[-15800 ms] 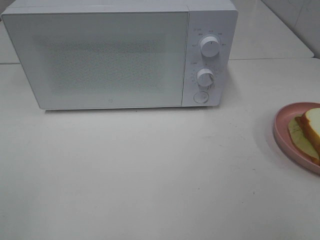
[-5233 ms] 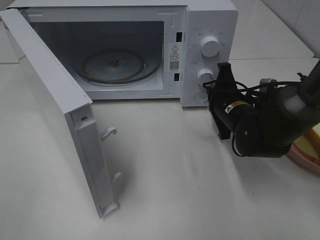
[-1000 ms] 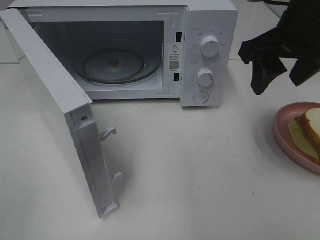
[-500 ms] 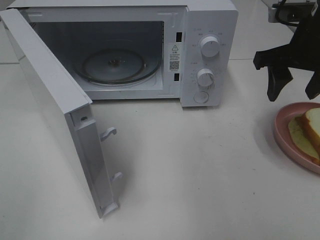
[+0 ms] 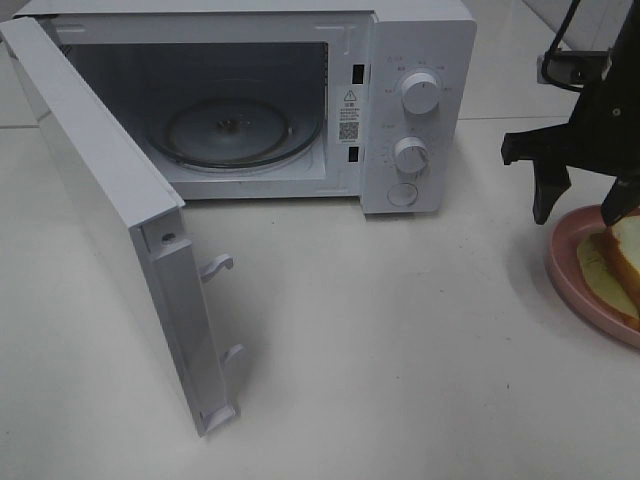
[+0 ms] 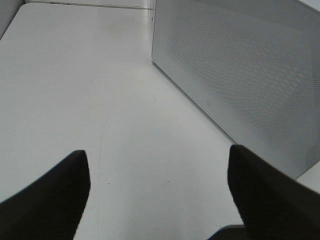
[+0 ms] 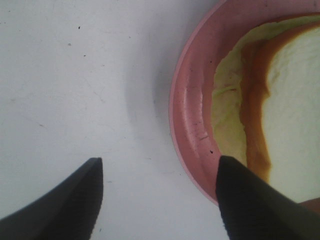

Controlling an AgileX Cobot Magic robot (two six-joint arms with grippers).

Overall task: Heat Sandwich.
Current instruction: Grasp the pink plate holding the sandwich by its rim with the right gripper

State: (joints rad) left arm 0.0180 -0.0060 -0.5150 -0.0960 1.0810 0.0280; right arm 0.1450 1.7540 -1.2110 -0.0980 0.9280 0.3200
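The microwave oven (image 5: 250, 70) stands toward the far edge of the tabletop (image 5: 380, 330), left of centre. Its door (image 5: 110, 230) is swung fully open toward the near-left corner, exposing the glass turntable (image 5: 235, 130). Two dials, upper (image 5: 420, 92) and lower (image 5: 411, 155), and a round button (image 5: 402, 194) occupy the panel on the right of the cavity. The open door stands between the left gripper (image 6: 157, 150) and the cavity; that gripper's jaws are spread and hold nothing, above bare tabletop beside the door's outer face.

The pink plate (image 5: 562, 265) lies at the right edge of the tabletop, well apart from the microwave oven. The sandwich (image 5: 615, 265) rests on it: white bread with orange-brown crust over a pale yellow-green layer, partly cut off by the picture edge.

The right gripper (image 5: 578, 212) hangs over the plate's rim with jaws spread, empty. One finger is over bare tabletop, the other over the plate and the sandwich's edge; contact cannot be determined.
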